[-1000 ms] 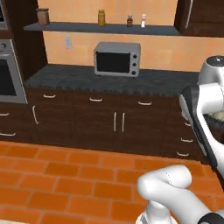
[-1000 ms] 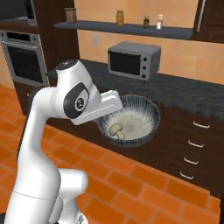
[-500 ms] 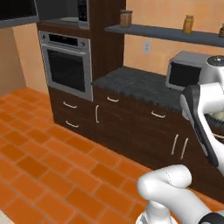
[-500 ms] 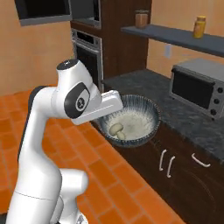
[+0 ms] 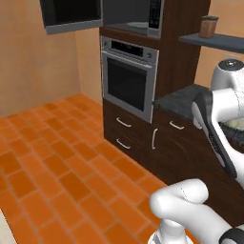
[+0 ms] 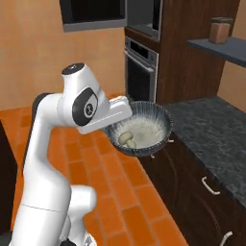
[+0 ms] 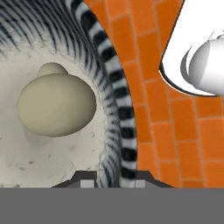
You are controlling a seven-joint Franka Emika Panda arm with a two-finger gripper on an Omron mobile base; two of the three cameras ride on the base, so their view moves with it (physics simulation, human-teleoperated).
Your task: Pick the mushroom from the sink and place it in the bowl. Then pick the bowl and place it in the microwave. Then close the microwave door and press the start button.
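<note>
Bowl (image 6: 143, 130) hangs in the air above the brick floor (image 6: 91, 163), beside the dark counter (image 6: 211, 129), with the mushroom (image 6: 126, 139) lying inside it. Gripper (image 7: 116, 179) fingers are clamped on the bowl's rim, one inside and one outside. Up left, the microwave (image 5: 136, 16) stands open above the oven (image 5: 127, 78).

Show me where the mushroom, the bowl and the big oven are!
mushroom (image 7: 57, 105), hand view, on its rounded cap.
bowl (image 6: 161, 117), right base view, on its striped far rim.
oven (image 5: 127, 86), left base view, on its dark door window.
</note>
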